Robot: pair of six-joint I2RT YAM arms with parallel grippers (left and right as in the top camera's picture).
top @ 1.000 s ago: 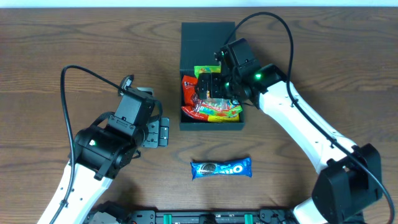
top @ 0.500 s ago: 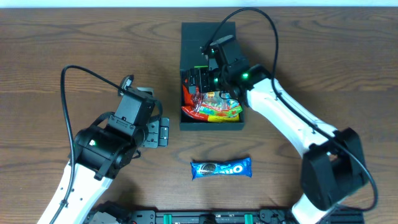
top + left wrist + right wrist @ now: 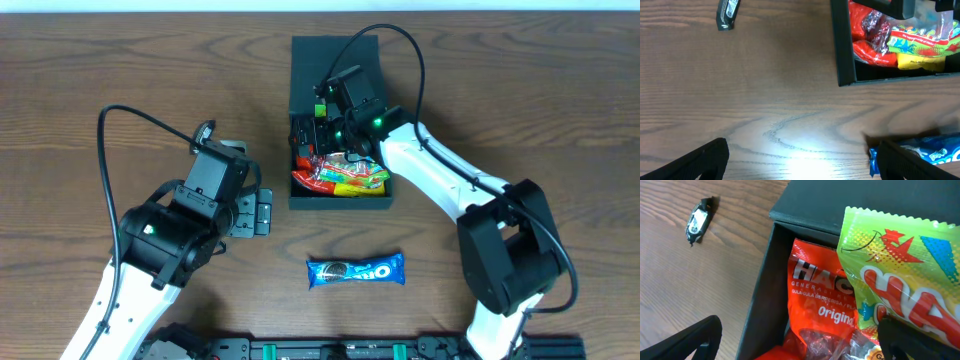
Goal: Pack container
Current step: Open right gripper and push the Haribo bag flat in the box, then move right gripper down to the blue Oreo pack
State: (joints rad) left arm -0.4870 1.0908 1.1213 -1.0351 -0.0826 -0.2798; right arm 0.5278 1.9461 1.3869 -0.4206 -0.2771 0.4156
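The dark grey container [image 3: 340, 203] stands at the table's far middle, its flap lid [image 3: 335, 50] open and lying back. Inside are a red snack packet [image 3: 305, 152] and a green-and-yellow packet [image 3: 350, 180]. My right gripper [image 3: 318, 125] hangs open over the container's left part. In the right wrist view its open fingers [image 3: 805, 340] straddle the red packet [image 3: 815, 305], with the green packet [image 3: 900, 270] to the right and the container's left wall [image 3: 760, 295] to the left. My left gripper [image 3: 262, 212] is open and empty over bare table left of the container [image 3: 842, 50].
A blue Oreo packet [image 3: 355, 270] lies in front of the container; its end shows beside the left gripper's right finger [image 3: 875, 160]. A small dark wrapped item [image 3: 727, 12] lies on the table left of the container, and it also shows in the right wrist view [image 3: 697, 220].
My right gripper has moved left and a little farther back over the container, from its middle to its left. The left arm and the Oreo packet have not moved.
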